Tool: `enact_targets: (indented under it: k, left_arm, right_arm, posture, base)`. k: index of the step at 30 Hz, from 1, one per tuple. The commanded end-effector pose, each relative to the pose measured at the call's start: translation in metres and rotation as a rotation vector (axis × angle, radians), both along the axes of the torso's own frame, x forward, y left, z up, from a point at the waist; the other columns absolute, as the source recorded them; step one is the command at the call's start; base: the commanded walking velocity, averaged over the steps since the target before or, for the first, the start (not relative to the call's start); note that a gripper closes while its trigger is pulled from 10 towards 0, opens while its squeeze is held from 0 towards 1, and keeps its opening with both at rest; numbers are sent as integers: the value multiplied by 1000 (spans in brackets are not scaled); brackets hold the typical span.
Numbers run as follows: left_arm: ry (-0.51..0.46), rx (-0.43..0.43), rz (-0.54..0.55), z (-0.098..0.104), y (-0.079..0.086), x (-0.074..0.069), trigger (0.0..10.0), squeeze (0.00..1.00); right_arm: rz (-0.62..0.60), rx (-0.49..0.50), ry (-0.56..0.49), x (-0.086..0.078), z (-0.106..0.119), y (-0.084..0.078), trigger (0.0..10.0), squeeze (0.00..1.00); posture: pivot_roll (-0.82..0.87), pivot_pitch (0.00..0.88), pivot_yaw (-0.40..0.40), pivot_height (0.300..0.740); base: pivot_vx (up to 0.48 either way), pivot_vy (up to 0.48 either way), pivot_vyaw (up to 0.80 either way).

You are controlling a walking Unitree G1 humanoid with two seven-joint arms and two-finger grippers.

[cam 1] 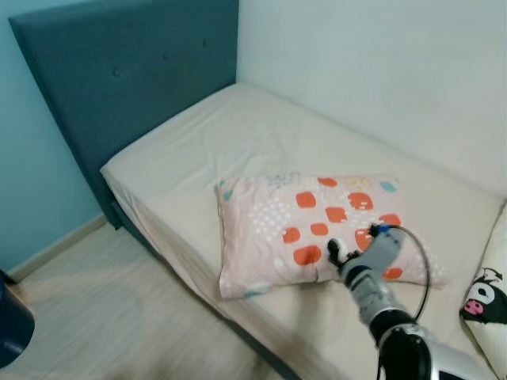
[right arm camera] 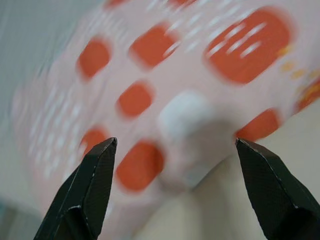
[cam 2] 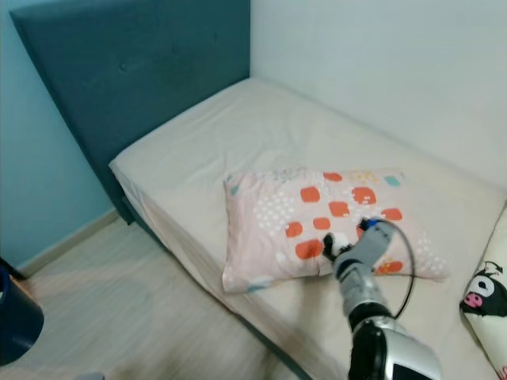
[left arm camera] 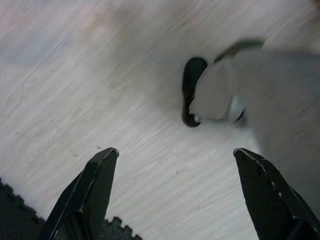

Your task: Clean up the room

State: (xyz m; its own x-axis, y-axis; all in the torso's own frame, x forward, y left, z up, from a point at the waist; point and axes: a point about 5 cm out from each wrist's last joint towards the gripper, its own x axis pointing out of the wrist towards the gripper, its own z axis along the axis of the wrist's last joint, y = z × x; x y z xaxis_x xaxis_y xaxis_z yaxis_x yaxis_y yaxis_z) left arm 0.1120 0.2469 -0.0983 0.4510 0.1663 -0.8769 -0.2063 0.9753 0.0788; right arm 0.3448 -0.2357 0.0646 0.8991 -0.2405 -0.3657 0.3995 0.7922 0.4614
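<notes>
Lying flat on a bed (cam 1: pixel 182 150) with a cream sheet is a pale pink pillow (cam 1: pixel 301 229) patterned with orange squares, near the mattress's front edge. A dark teal headboard (cam 1: pixel 135 71) stands at the bed's far left, against a light blue wall. The right gripper (cam 1: pixel 334 255) reaches over the pillow's near edge, its two black fingers spread apart with the pillow between them in the right wrist view, not clamped on it. The left gripper (left arm camera: pixel 175 152) hangs above pale wood floor (left arm camera: pixel 100 75), fingers also wide apart. A white cartoon-printed cushion (cam 1: pixel 487 297) sits at the far right of the bed.
</notes>
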Motion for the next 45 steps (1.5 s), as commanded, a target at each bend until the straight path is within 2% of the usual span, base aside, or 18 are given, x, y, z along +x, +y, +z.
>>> enact_targets:
  k: [1,4,8,10,16,17,19,20,21,22,25,27,30,31,34,37,41,45]
  left_arm:
    - [15,2,3,-1,2,-6,10000,0]
    - [-1,4,-4,-1,1,-5,10000,0]
    - [-13,11,-9,0,3,-4,10000,0]
    - [-63,30,-29,7,16,-1,10000,0]
    - [-99,48,-51,12,25,2,10000,0]
    - [-152,73,-89,19,34,10,10000,0]
    - [-173,82,-104,22,36,14,10000,0]
    - [-248,137,-120,33,47,23,10000,0]
    - [-279,156,-120,38,51,25,10000,0]
    - [-322,185,-118,44,56,30,10000,0]
    - [-350,201,-118,48,59,33,10000,0]
    - [-447,254,-119,65,67,49,10000,0]
    - [-466,262,-123,68,67,53,10000,0]
    - [-497,263,-138,71,63,59,10000,0]
    - [-515,258,-152,73,59,62,10000,0]
    - [-519,238,-193,70,49,60,10000,0]
    - [-522,232,-220,69,44,56,10000,0]
    - [-509,245,-224,70,52,40,10000,0]
  right_arm:
    - [-46,41,11,-4,-5,-3,10000,0]
    - [-151,102,-31,-4,4,-23,10000,0]
    - [-201,146,-61,-5,7,-32,10000,0]
    - [-303,260,-142,-7,15,-48,10000,0]
    - [-335,322,-218,-6,22,-55,10000,0]
    - [-339,363,-292,-4,31,-60,10000,0]
    - [-338,374,-318,-3,35,-62,10000,0]
    - [-298,411,-412,3,48,-64,10000,0]
    - [-283,420,-442,5,52,-64,10000,0]
    - [-253,425,-485,8,60,-64,10000,0]
    - [-236,429,-511,10,64,-64,10000,0]
    - [-160,434,-624,18,85,-63,10000,0]
    - [-140,432,-649,20,91,-62,10000,0]
    - [-82,408,-661,26,101,-56,10000,0]
    - [-45,400,-657,30,106,-50,10000,0]
    - [6,401,-624,36,106,-38,10000,0]
    - [33,411,-630,39,111,-33,10000,0]
    - [137,453,-736,49,135,-18,10000,0]
  posture:
    - [49,171,-61,636]
    - [65,203,-52,621]
    - [76,228,-42,611]
    - [100,269,-21,591]
    - [140,317,9,571]
    - [170,344,21,561]
    - [170,344,21,556]
    - [194,371,37,546]
    - [205,385,44,541]
    - [215,398,50,536]
    - [218,403,53,531]
    - [234,432,64,516]
    - [234,432,64,511]
    - [229,452,69,501]
    - [227,456,70,491]
    - [241,473,71,476]
    - [254,478,73,466]
    - [287,492,78,446]
  base:
    - [0,0,0]
    - [0,0,0]
    - [0,0,0]
    - [0,0,0]
    - [0,0,0]
    - [0,0,0]
    - [0,0,0]
    - [0,0,0]
    - [0,0,0]
    - [0,0,0]
    - [0,0,0]
    - [0,0,0]
    - [0,0,0]
    - [0,0,0]
    - [0,0,0]
    - [0,0,0]
    - [0,0,0]
    - [0,0,0]
